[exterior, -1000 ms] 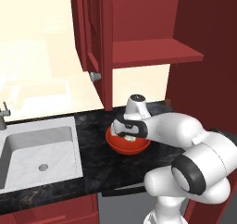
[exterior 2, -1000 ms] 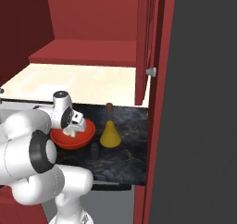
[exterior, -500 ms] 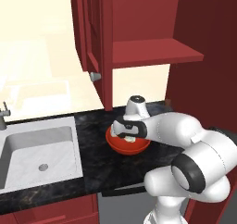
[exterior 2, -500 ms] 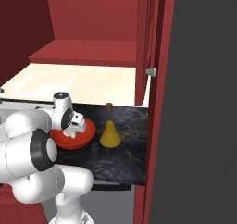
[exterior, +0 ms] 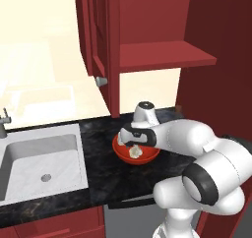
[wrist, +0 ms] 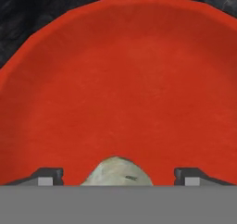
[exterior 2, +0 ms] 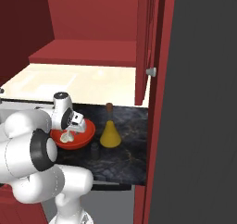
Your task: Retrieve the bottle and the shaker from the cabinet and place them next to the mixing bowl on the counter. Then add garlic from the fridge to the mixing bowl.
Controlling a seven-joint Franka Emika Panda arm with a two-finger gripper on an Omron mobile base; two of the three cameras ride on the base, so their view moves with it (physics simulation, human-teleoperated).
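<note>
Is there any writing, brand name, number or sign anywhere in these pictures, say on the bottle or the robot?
None can be read.
The bottle: plain yellow glass, no label.
The shaker: plain dark, no markings visible.
The bowl and the garlic between the open gripper's fingers: no text.
The cabinet, the counter and the sink: no signs or numbers.

The arm (exterior: 197,148) is a glossy white Franka Panda built of fat, rounded segments with black rings at the joints. Its hand (exterior: 140,133) is white with a dark band, ending in 2 small dark finger tips (wrist: 46,176).
</note>
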